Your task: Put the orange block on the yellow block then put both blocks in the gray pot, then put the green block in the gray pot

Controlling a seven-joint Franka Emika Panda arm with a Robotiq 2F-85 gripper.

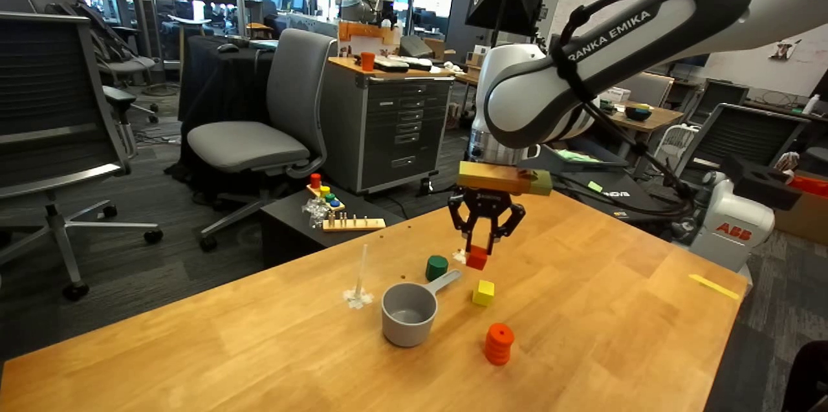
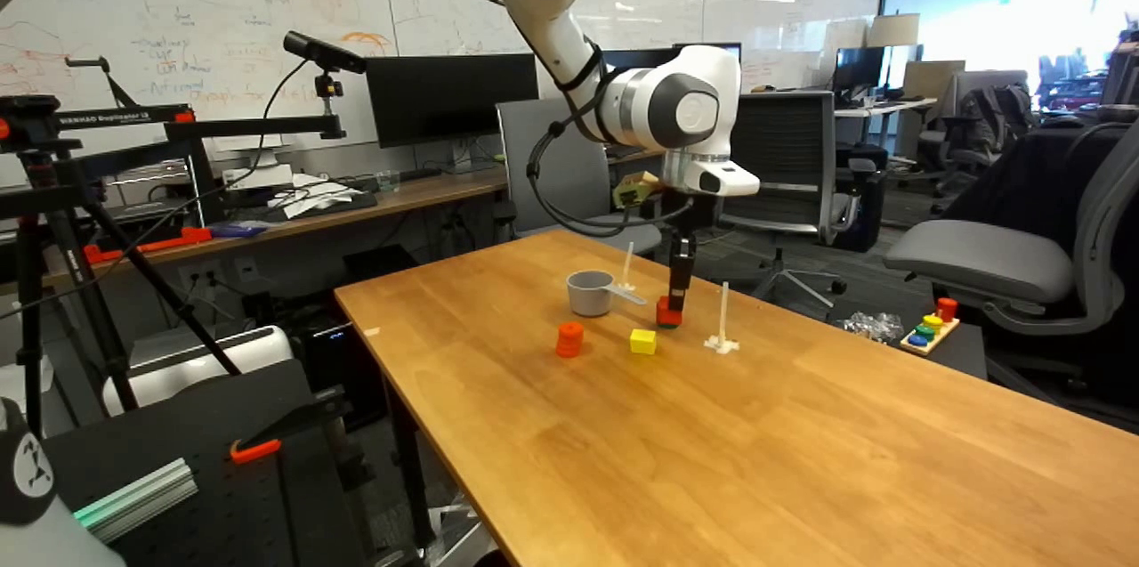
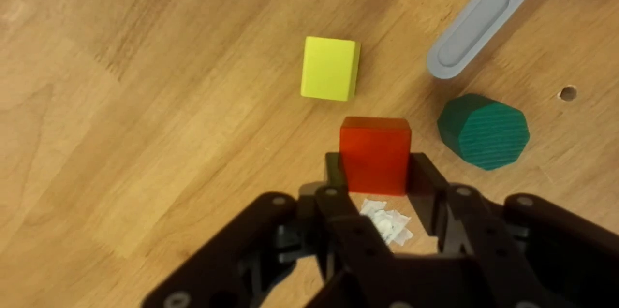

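My gripper point(image 1: 479, 249) is shut on the red-orange block point(image 1: 477, 259) and holds it above the table. The block also shows between the fingertips in the wrist view point(image 3: 375, 160). The yellow block point(image 1: 483, 293) sits on the table, apart from the held block, and is above it in the wrist view point(image 3: 329, 68). The gray pot point(image 1: 409, 318) stands upright with its handle towards the gripper; only the handle point(image 3: 476, 22) shows in the wrist view. The dark green block point(image 1: 436, 268) is many-sided and stands by the handle. It is mostly hidden in an exterior view point(image 2: 668, 326).
A ridged bright orange cylinder point(image 1: 499, 344) stands on the table point(image 1: 582, 308) near the yellow block. A thin upright stick point(image 1: 361, 270) is taped down beside the pot. Another taped stick point(image 2: 723, 318) stands close to the gripper; its white tape point(image 3: 387, 223) shows between the fingers.
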